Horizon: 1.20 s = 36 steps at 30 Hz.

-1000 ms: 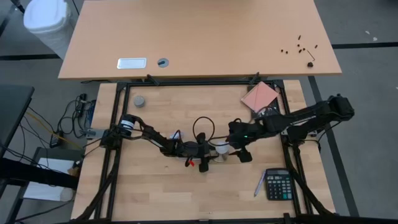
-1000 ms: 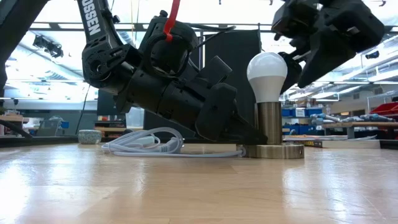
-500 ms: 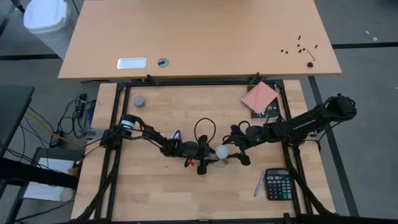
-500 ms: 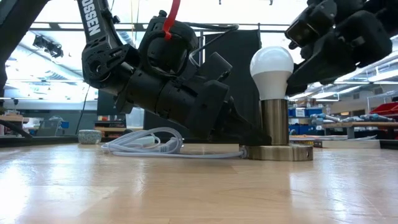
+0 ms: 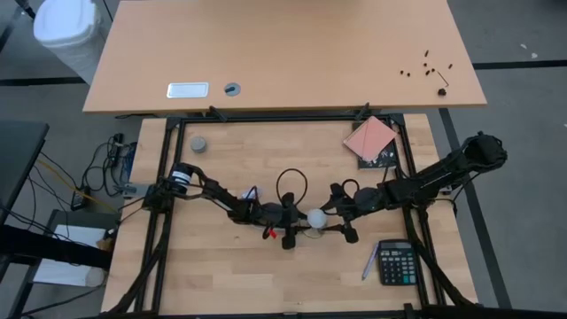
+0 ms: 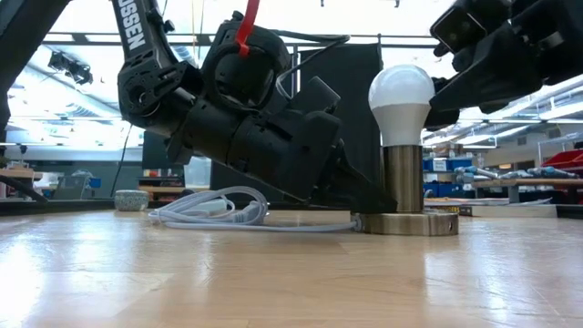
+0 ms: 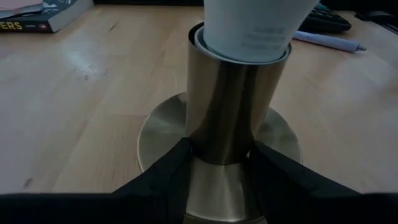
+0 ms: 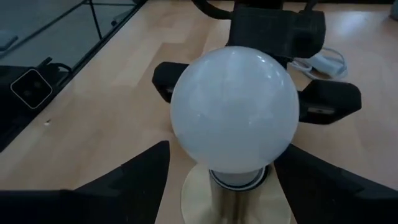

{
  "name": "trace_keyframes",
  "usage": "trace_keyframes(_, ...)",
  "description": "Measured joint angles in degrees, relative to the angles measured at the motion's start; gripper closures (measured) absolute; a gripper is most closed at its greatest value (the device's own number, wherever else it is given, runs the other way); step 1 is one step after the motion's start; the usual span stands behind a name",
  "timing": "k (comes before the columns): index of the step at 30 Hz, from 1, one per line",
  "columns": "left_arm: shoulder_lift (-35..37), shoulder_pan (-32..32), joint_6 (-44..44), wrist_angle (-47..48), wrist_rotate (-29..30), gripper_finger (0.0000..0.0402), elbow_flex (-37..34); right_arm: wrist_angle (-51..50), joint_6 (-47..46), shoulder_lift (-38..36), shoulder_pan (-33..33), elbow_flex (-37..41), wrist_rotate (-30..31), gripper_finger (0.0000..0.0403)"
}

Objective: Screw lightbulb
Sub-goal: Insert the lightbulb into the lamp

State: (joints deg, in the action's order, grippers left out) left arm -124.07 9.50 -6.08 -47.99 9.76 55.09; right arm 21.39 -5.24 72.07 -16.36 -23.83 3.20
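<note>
Fingers first: your left gripper (image 7: 217, 165) has its two dark fingers pressed against the brass stem of the lamp socket (image 7: 233, 106), one on each side just above the round base plate (image 7: 158, 134) — it is gripping the socket. In the low view that same left gripper (image 6: 360, 196) reaches in low, tilted down to where stem meets plate, with the bulk of the arm behind it.

Your right gripper (image 8: 224, 180) has its fingers spread on either side of the lightbulb (image 8: 234, 109). In its own wrist view you can see wood between each finger and the white globe, so the jaws stand open around the bulb, not touching it. From above, the right gripper (image 5: 335, 221) sits just beside the lightbulb (image 5: 315, 217), near the middle of the table (image 5: 221, 275).

The lightbulb (image 6: 401, 96) stands upright in the socket (image 6: 403, 182), its neck seated in the top of the brass stem, and the plate lies flat on the wood. A white cable (image 6: 214, 211) lies coiled on the table beside the left arm.

Farther out you have a calculator (image 5: 398, 263) and a pen (image 5: 368, 263) by the table's right near corner, a pink sheet (image 5: 369, 137) at the far right, and a small grey puck (image 5: 198, 143) at the far left — all well apart from the grippers.
</note>
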Motion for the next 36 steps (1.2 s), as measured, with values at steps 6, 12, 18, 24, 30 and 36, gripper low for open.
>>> trace_keyframes(6, 0.0, 0.0, -0.5, 0.2, 1.4, 0.0235, 0.0, -4.0, -2.9, 0.0, -0.3, 0.0, -0.9, 0.0112)
trace_keyframes(12, 0.0, -0.5, -0.9, 0.4, 4.0, 0.0236, 0.0, -3.9, -5.1, 0.0, -2.1, 0.0, -8.4, 0.0114)
trace_keyframes(18, 0.0, -0.4, -0.8, 0.4, 3.4, 0.0236, 0.0, -8.5, -5.2, 0.0, -2.3, 0.0, 1.9, 0.0122)
trace_keyframes(24, 0.0, -0.3, -0.6, 0.3, 2.1, 0.0236, 0.0, -5.5, -2.5, 0.0, -0.1, 0.0, 7.3, 0.0123)
trace_keyframes(30, 0.0, -0.3, -1.0, 0.3, 2.4, 0.0236, 0.0, -4.9, -3.1, 0.0, -0.3, 0.0, 2.9, 0.0128)
trace_keyframes(36, 0.0, -0.6, -1.5, 0.3, 3.3, 0.0236, 0.0, -3.7, -8.0, 0.0, -4.5, 0.0, 0.4, 0.0132)
